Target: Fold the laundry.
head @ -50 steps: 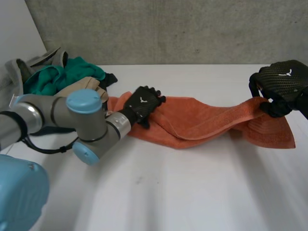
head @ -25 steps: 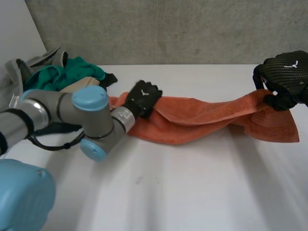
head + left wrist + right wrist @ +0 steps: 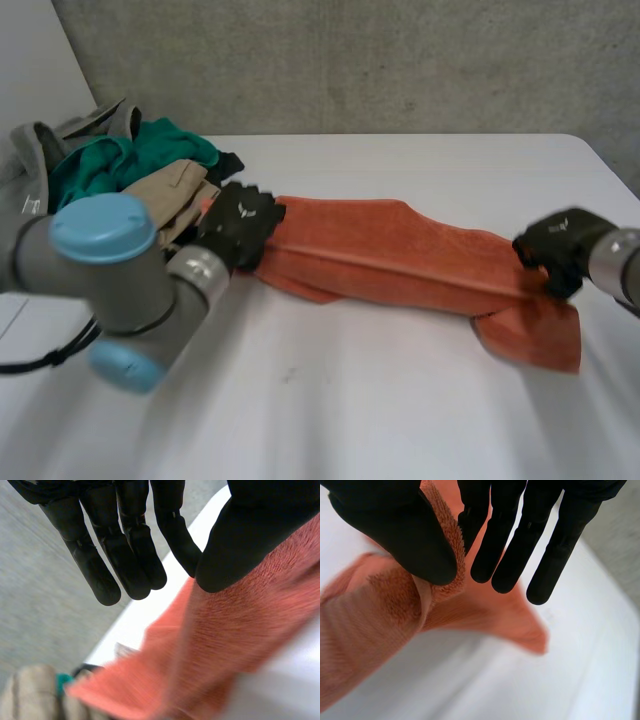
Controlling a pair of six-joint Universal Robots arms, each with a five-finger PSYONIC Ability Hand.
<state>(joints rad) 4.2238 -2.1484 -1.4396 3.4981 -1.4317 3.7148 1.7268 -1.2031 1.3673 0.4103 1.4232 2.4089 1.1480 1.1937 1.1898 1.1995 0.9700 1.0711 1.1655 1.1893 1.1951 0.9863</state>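
left hand (image 3: 240, 224), just right of a heap of teal, beige and grey clothes (image 3: 130, 165), pinches the left end of one orange terry towel (image 3: 400, 255) between thumb and finger. the towel lies stretched in a rumpled band across the white table (image 3: 350, 410); right hand (image 3: 553, 247) pinches its other end. no clean fold looks made yet, and the heap waits unsorted. count: two hands, one towel, one heap.
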